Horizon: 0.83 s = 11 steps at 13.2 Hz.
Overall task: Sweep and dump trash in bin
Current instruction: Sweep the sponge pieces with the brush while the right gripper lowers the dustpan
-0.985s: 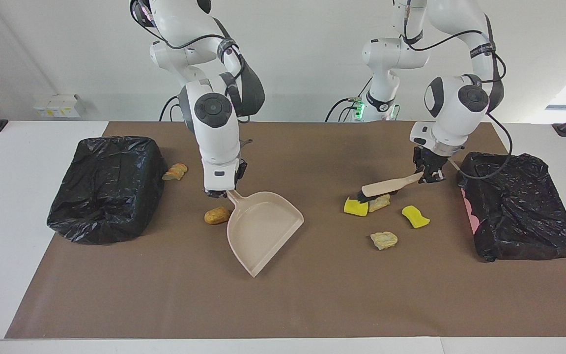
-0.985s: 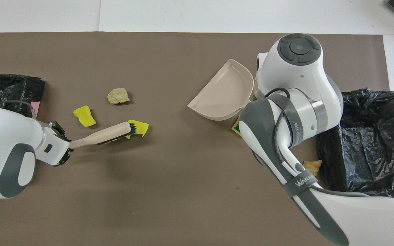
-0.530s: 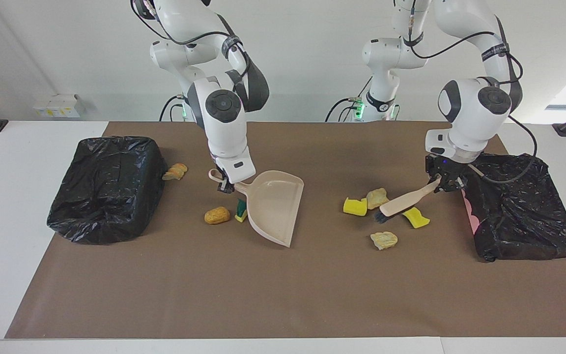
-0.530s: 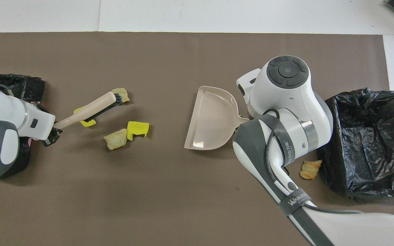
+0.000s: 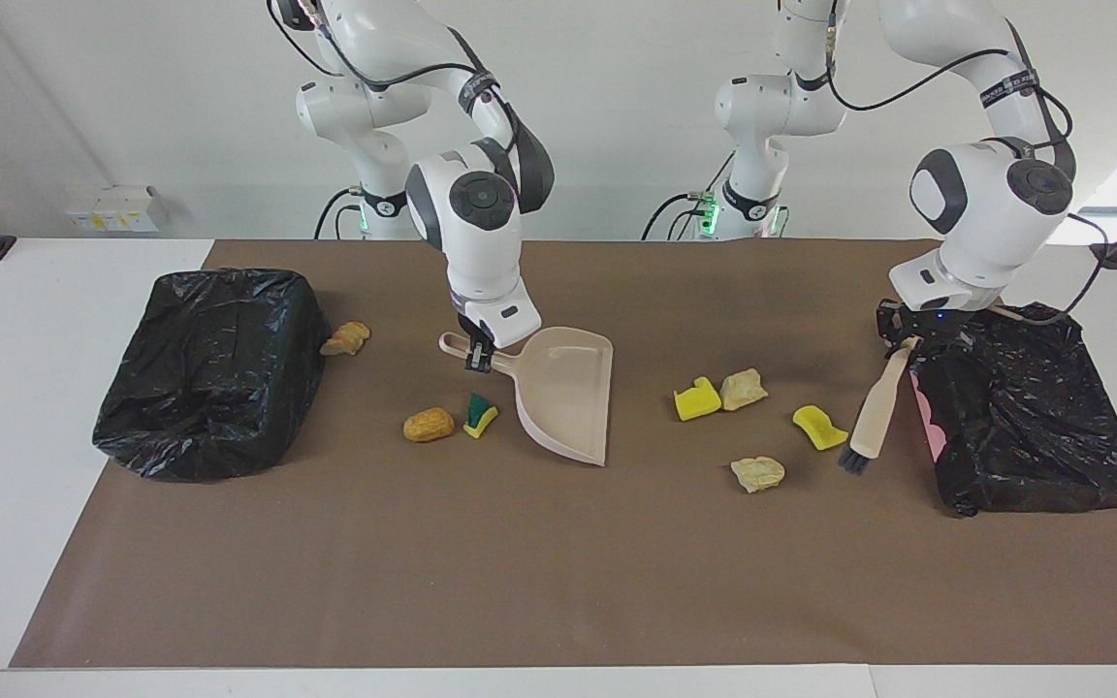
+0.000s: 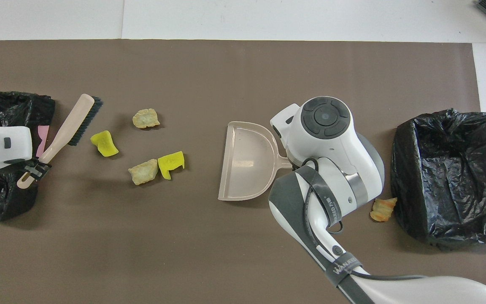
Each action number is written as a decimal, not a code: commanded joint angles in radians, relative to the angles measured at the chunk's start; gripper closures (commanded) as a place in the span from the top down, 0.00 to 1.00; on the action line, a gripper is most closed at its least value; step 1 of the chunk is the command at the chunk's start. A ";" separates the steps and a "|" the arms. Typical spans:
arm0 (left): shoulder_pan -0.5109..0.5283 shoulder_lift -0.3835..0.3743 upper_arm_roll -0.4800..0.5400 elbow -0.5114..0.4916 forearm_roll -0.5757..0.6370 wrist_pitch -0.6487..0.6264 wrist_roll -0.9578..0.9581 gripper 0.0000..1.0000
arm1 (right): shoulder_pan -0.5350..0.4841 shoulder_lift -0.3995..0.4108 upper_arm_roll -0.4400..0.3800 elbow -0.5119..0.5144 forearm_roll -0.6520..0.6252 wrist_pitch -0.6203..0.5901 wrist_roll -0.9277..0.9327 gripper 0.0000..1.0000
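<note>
My right gripper point(image 5: 477, 357) is shut on the handle of the beige dustpan point(image 5: 566, 393), whose mouth faces the left arm's end; in the overhead view the dustpan point(image 6: 247, 166) shows and the arm hides the gripper. My left gripper point(image 5: 908, 334) is shut on the brush point(image 5: 871, 412), bristles held above the table beside the bin point(image 5: 1024, 407). Trash between brush and dustpan: two yellow sponge bits point(image 5: 696, 399) point(image 5: 819, 427) and two beige chunks point(image 5: 743, 388) point(image 5: 757, 472). An orange-brown lump point(image 5: 429, 424) and the green-and-yellow wedge point(image 5: 481, 415) lie beside the dustpan's handle.
A second black-bagged bin point(image 5: 209, 368) stands at the right arm's end, with a bread-like lump point(image 5: 346, 337) against it, also seen in the overhead view point(image 6: 383, 209). A brown mat point(image 5: 558, 582) covers the table.
The left gripper swung the brush off the scraps toward the bin at its end. The right gripper shifted the dustpan toward the middle and turned it, uncovering the green-and-yellow wedge.
</note>
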 commanded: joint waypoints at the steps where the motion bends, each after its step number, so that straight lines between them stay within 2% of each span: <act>1: -0.003 -0.069 -0.001 -0.093 0.032 -0.027 -0.233 0.00 | -0.008 -0.015 0.005 -0.030 -0.046 0.034 -0.032 0.00; 3: -0.013 -0.069 -0.001 -0.119 0.034 -0.069 -0.420 0.00 | 0.021 -0.010 0.004 -0.032 -0.060 0.036 -0.029 0.00; 7: -0.043 -0.101 -0.010 -0.145 0.060 -0.169 -0.590 0.00 | 0.046 -0.017 0.004 -0.038 -0.065 0.033 -0.017 0.00; 11: -0.151 -0.109 -0.025 -0.211 0.058 -0.155 -0.821 0.00 | 0.048 -0.006 0.004 -0.040 -0.068 0.036 0.029 0.00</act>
